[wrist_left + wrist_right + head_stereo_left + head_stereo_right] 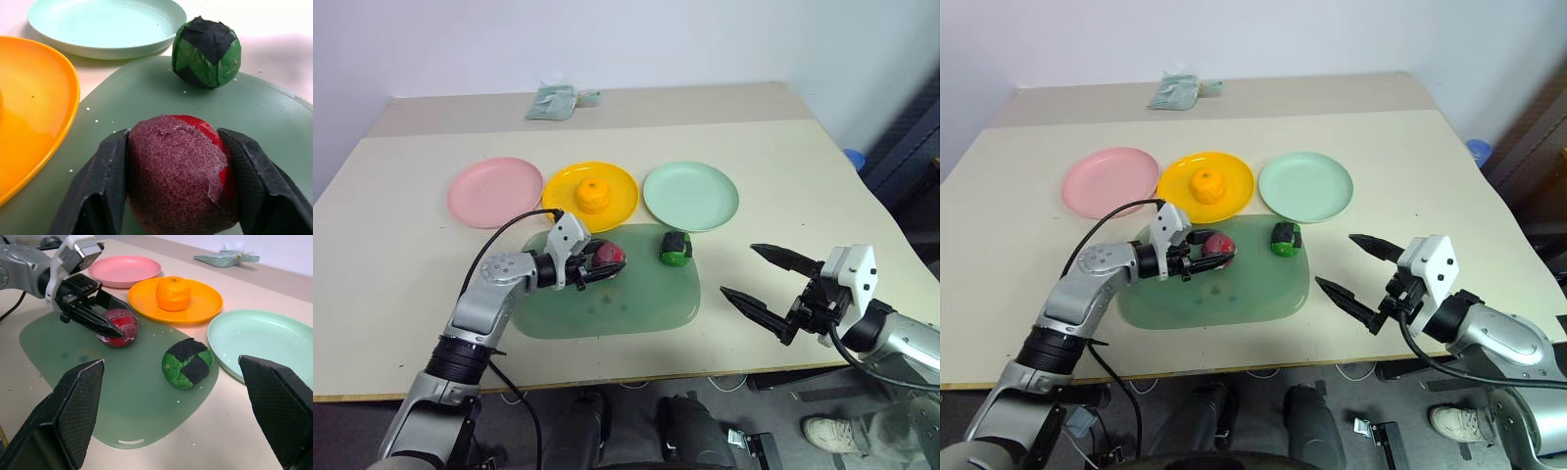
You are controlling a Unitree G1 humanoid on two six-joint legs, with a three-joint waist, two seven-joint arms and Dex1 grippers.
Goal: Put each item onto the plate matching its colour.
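The dark red item (608, 257) lies on the green mat (636, 304), and my left gripper (604, 260) is shut on it, a finger (105, 186) against each side. The dark green item (675, 249) with black patches rests at the mat's far right corner. On the yellow-orange plate (617, 201) sits the orange fruit (592, 195). The pink plate (494, 191) and the mint green plate (691, 195) hold nothing. My right gripper (759, 276) hovers open over the table to the right of the mat, nothing between its fingers.
A crumpled pale green bag (558, 100) lies at the table's far edge. A black cable (504, 230) loops from my left forearm. The table's near edge runs just below the mat.
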